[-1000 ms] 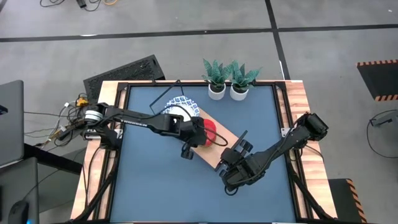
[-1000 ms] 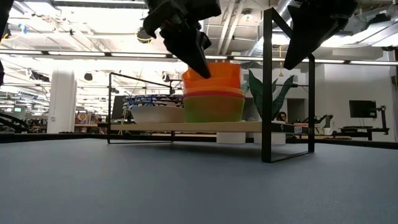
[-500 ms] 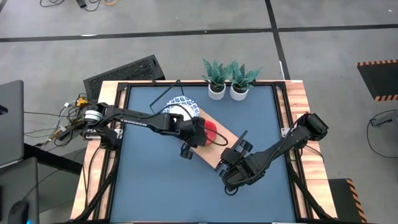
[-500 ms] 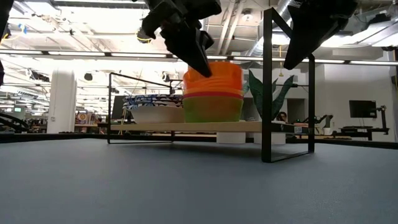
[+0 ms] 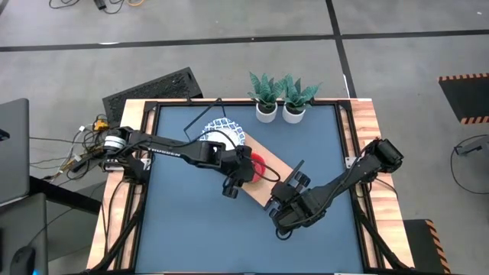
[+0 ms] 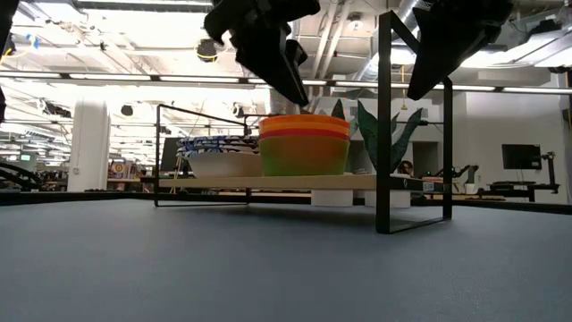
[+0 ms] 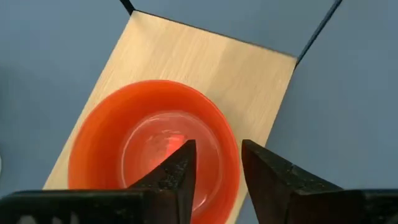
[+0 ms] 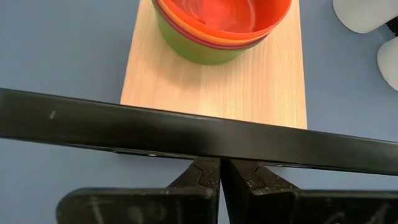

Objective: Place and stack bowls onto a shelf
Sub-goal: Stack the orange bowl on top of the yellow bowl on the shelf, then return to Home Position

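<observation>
plant pots (image 5: 279, 111): two small white pots with green spiky plants — side by side at the table's far edge, well beyond both grippers
tabletop (image 5: 191, 221): dark blue, framed in light wood
laptop (image 5: 14, 149): off the table — far outside the left arm's base
black panel (image 5: 153, 90): on the floor behind the table's far left corner

Apart from a partly legible white brand label on the left arm, no text, label, brand, number or sign can be read in any view; nothing else legible is seen on the table, the arms or the room.
</observation>
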Robot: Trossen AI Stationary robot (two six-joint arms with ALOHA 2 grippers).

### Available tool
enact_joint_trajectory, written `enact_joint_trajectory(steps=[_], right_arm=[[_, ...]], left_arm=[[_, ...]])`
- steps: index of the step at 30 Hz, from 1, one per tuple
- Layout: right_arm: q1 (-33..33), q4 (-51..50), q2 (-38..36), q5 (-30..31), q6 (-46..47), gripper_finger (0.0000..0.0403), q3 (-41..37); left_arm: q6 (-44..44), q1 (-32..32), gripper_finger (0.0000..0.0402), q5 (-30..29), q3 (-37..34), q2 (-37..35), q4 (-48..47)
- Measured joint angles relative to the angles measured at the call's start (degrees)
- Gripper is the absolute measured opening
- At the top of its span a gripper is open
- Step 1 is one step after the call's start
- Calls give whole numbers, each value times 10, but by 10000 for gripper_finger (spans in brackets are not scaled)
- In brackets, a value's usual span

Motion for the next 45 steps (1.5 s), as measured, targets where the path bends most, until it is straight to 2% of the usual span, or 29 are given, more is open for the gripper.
enact_joint_trajectory(steps=[5, 10, 12, 16, 18, 20, 27, 30, 32, 34, 37, 41, 45], right_arm=[[-4, 11, 0, 0, -10, 31, 0], [-15, 14, -5, -3, -41, 31, 0], [-20, 15, -12, -3, -53, 31, 1], [-26, 49, -53, 10, -94, 31, 3], [-29, 55, -81, 25, -131, 31, 3], [-32, 63, -120, 48, -167, 31, 4], [-38, 72, -283, 128, -274, 31, 5], [-39, 72, -354, 125, -290, 31, 5], [-38, 69, -392, 101, -290, 31, 5], [-37, 69, -423, 92, -264, 31, 2], [-38, 56, -452, 87, -231, 31, 2], [-39, 54, -474, 78, -313, 31, 1], [-64, 52, -519, 64, -332, 31, 1]], left_arm=[[-44, 0, 118, 0, 63, -3, -46], [-49, 0, 117, 14, 175, -11, -122], [-53, 0, 117, 24, 211, -16, -126], [-73, 5, 116, 119, 243, -64, -64], [-76, 9, 116, 157, 245, -105, -25], [-85, 14, 116, 150, 247, -149, 6], [-79, 18, 116, 4, 246, -278, -26], [-89, 18, 116, -17, 246, -317, -46], [-117, 18, 116, -20, 246, -337, -57], [-144, 18, 116, 1, 246, -352, -66], [-121, 18, 116, 58, 246, -372, -113], [-105, 22, 116, 76, 242, -385, -194], [-116, 25, 116, 105, 174, -411, -186]])
